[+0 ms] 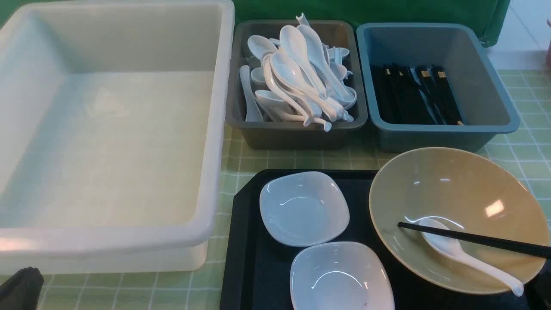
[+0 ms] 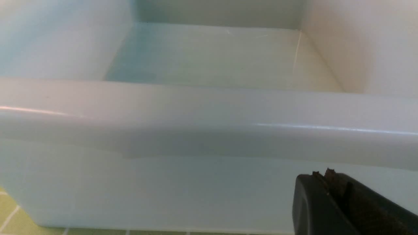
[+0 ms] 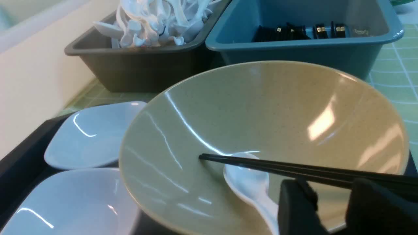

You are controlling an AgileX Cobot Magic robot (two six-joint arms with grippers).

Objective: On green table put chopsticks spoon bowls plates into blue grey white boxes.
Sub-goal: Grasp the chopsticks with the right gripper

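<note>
A large tan bowl (image 1: 456, 202) stands on the right end of a black tray (image 1: 247, 258). In it lie a white spoon (image 1: 456, 252) and black chopsticks (image 1: 473, 239), which reach out over its right rim. Two small white plates (image 1: 303, 209) (image 1: 340, 277) lie on the tray left of the bowl. In the right wrist view my right gripper (image 3: 331, 186) is open, its fingertips (image 3: 297, 199) just under the chopsticks (image 3: 277, 168) at the bowl's near rim (image 3: 156, 209). My left gripper (image 2: 321, 174) is shut and empty, low beside the white box's near wall (image 2: 196, 189).
On the green table (image 1: 525, 142) the white box (image 1: 107, 129) fills the left side. The grey box (image 1: 297, 133) holds several white spoons. The blue box (image 1: 443, 133) holds several black chopsticks. Both stand behind the tray. My left gripper's black body (image 1: 19, 288) shows at the front left.
</note>
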